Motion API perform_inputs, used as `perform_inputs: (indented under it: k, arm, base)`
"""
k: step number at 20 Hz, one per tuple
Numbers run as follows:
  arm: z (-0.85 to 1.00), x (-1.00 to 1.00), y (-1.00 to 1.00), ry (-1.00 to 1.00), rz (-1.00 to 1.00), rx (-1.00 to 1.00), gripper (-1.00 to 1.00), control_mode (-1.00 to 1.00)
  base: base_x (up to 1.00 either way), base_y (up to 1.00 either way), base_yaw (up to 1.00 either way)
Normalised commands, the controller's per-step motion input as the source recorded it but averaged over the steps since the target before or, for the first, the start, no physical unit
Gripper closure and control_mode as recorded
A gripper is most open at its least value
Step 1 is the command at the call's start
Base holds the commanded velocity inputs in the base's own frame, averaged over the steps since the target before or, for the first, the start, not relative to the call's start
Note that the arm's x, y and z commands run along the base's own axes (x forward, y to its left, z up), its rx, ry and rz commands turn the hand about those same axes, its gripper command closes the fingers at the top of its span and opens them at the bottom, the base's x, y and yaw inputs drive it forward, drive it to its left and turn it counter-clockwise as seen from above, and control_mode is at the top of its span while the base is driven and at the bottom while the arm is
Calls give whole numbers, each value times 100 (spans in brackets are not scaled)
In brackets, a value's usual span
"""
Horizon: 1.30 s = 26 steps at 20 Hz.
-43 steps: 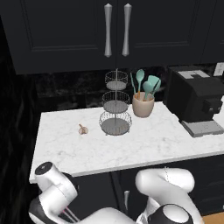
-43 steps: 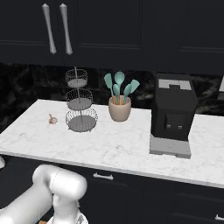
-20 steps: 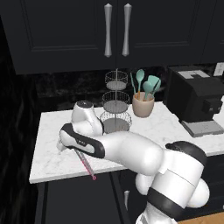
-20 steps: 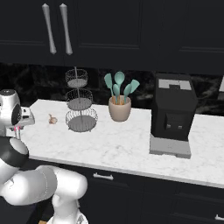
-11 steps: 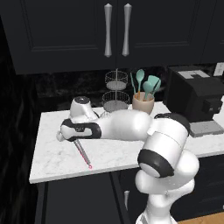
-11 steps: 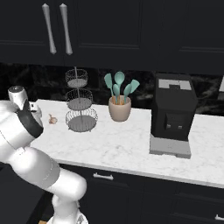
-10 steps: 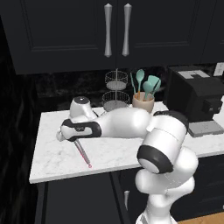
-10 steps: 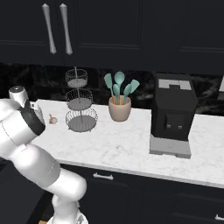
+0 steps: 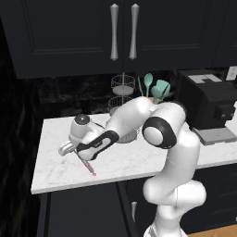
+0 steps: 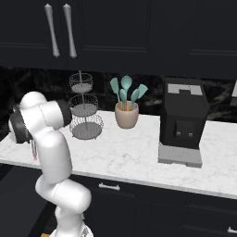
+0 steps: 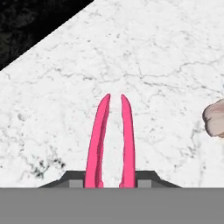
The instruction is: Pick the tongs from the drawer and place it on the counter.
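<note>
over the counter left end | gripper clamped on tongs | tips pointing down

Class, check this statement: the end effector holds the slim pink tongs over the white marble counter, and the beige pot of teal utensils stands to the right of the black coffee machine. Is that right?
Not quite. The end effector holds the slim pink tongs over the white marble counter, but the beige pot of teal utensils stands to the left of the black coffee machine, between it and the tiered wire stand. The right base view shows this.
</note>
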Motion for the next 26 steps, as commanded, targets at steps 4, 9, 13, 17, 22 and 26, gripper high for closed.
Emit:
perform_inputs:
  k: [4, 9, 13, 17, 22, 26]
  arm:
    - [-26, 40, 13, -1, 0, 0, -100, -100]
    - [6, 4, 2, 0, -5, 0, -100, -100]
    - [24, 0, 0, 2, -5, 0, -100, -100]
    - [37, -14, -4, 0, -2, 1, -100, -100]
    - [93, -66, -46, -2, -9, 12, -100, -100]
    - [100, -59, -64, 0, -10, 15, -100, -100]
  base:
    - [0, 0, 0]
    - [0, 0, 0]
    - [0, 0, 0]
    - [0, 0, 0]
    - [0, 0, 0]
    - [0, 0, 0]
